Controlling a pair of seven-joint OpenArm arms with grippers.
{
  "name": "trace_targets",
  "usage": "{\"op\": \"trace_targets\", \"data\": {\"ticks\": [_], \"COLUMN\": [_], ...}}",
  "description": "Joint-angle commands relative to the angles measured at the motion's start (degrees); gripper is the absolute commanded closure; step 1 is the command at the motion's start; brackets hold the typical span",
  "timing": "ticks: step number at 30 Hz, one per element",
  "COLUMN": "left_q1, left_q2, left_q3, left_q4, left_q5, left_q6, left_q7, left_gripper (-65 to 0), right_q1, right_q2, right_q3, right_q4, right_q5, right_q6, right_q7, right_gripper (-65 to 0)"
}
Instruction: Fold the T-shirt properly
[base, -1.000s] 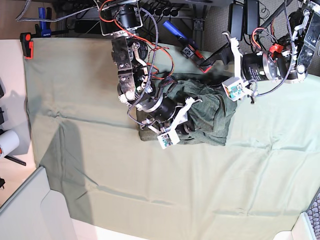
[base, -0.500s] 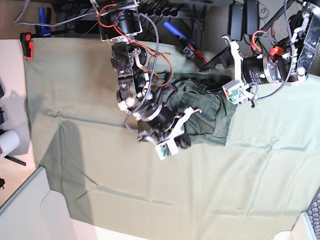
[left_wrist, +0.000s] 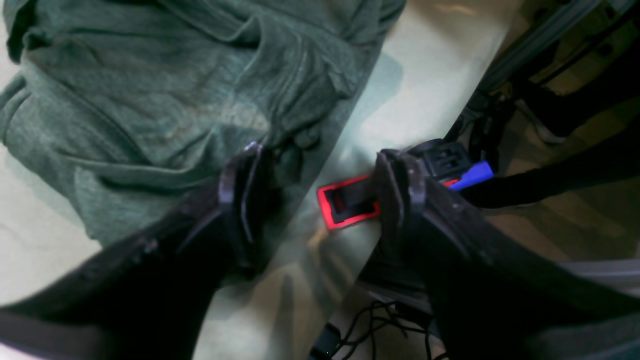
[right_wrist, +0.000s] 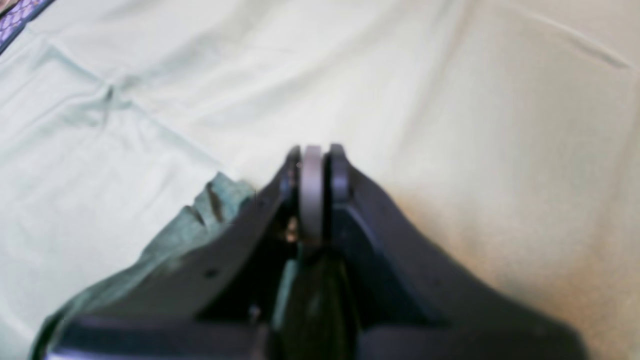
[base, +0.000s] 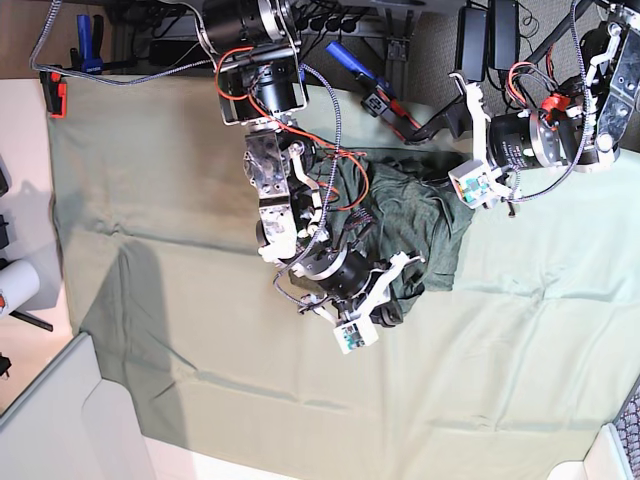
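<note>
The dark olive T-shirt (base: 415, 215) lies bunched at the back middle of the pale green table cloth (base: 200, 300). My right gripper (base: 393, 300) hangs over the shirt's near edge. In the right wrist view it (right_wrist: 314, 160) is shut, with a flap of the T-shirt (right_wrist: 210, 210) pinched between the fingers and hanging at the left above the cloth. My left gripper (base: 420, 128) is at the shirt's far right corner by the table edge. In the left wrist view it (left_wrist: 320, 185) stands open, one finger over the wrinkled T-shirt (left_wrist: 165, 90), with nothing held.
A red and black clamp (left_wrist: 350, 202) (base: 385, 105) grips the cloth at the back edge, with a blue handle. Another red clamp (base: 55, 90) holds the back left corner. Cables and power bricks (base: 480, 40) lie beyond the edge. A white roll (base: 15, 285) stands at left.
My right gripper has closed on the shirt's edge and moved toward the front right, dragging the fabric with it. The left arm has barely moved.
</note>
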Motion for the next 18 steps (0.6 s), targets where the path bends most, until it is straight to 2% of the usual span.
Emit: {"op": "trace_targets", "data": {"ticks": [1,4,6,12,18], "left_q1": [-0.3,-0.3,-0.3,-0.3,-0.3], "left_q2": [-0.3,-0.3,-0.9,-4.8,-6.6], "left_q3": [-0.6,-2.0,-3.4,-6.8,-6.8], "left_q4": [0.8,0.8,0.8,0.8,0.8], "left_q5": [-0.8,-0.8,-1.2,-8.7,-9.2], "left_q6": [-0.5,-0.5,-0.5,-0.5,-0.5], "left_q7": [-1.4,-1.4,-1.4,0.6,0.5], "left_gripper": [-36.9,-36.9,-36.9,-36.9,-36.9], "right_q1": [1.0,0.0,-0.5,-4.5,-10.1], "right_q2": [-0.4,-0.4,-0.4,-0.3,0.6], "right_q3": [0.0,0.0,0.0,0.0,0.0], "right_q4": [0.8,0.9,1.2,10.4,22.2], "right_q5": [0.8,2.4,3.1,4.4,6.1], "right_q6": [0.2,0.2,0.2,0.2,0.2], "right_q7": [1.8,1.7,1.4,-0.1,-7.0], "right_gripper": [-0.7,-23.5,-32.4,-33.4,-33.4]}}
